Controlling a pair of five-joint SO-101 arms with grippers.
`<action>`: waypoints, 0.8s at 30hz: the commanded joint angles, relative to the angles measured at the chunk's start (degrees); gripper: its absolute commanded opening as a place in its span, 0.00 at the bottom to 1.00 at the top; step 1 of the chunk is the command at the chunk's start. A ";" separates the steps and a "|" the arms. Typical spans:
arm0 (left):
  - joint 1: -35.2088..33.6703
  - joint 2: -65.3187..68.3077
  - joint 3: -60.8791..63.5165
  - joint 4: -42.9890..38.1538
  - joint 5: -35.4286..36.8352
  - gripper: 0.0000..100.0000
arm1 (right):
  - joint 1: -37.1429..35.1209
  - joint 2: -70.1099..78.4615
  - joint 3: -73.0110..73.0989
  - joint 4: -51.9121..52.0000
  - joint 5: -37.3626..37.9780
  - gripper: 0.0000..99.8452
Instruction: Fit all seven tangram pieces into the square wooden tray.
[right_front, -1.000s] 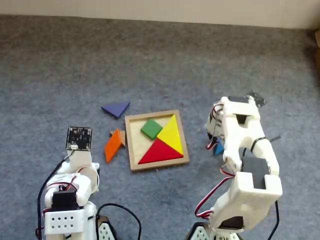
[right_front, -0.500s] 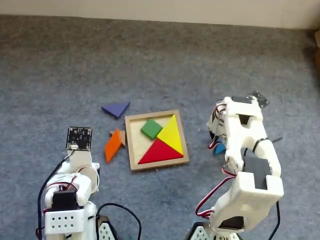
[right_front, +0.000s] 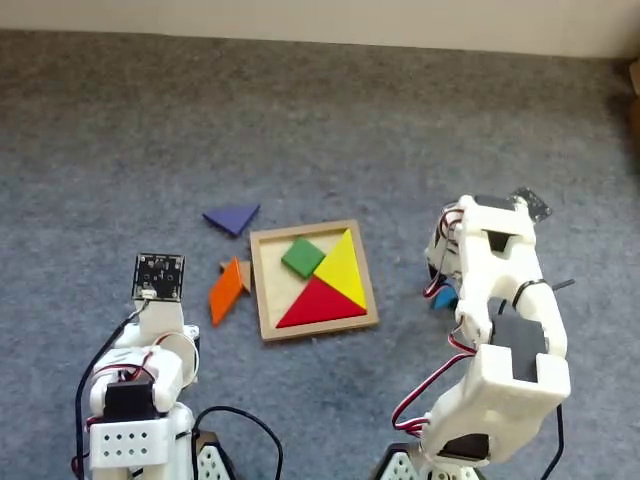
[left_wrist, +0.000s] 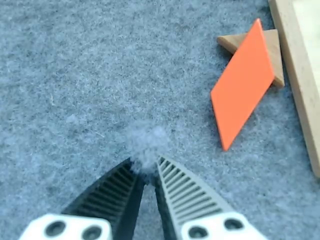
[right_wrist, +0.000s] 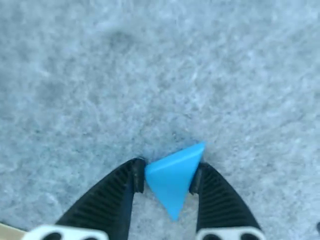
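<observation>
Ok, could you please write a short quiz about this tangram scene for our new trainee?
1. True or false: the square wooden tray already holds four pieces.
2. Which piece does the right hand grip? A green square; B small light blue triangle; C purple triangle.
3. Fill in: the orange parallelogram lies partly on a ___ triangle.
Key: 1 false; 2 B; 3 tan.

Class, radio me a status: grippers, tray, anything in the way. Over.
Left gripper shut, empty. Right gripper shut on blue triangle. Tray holds green square, yellow triangle, red triangle. Orange parallelogram lies on tan piece beside tray.
</observation>
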 joint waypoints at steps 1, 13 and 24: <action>0.31 -0.57 1.54 0.18 0.18 0.00 | -0.13 -0.22 -1.54 -0.57 3.60 0.07; 0.31 -0.57 1.54 0.18 0.18 0.00 | -1.98 -8.04 -5.58 4.62 20.66 0.07; 0.31 -0.57 1.54 0.18 0.18 0.00 | -10.07 -12.62 -5.32 4.62 40.09 0.07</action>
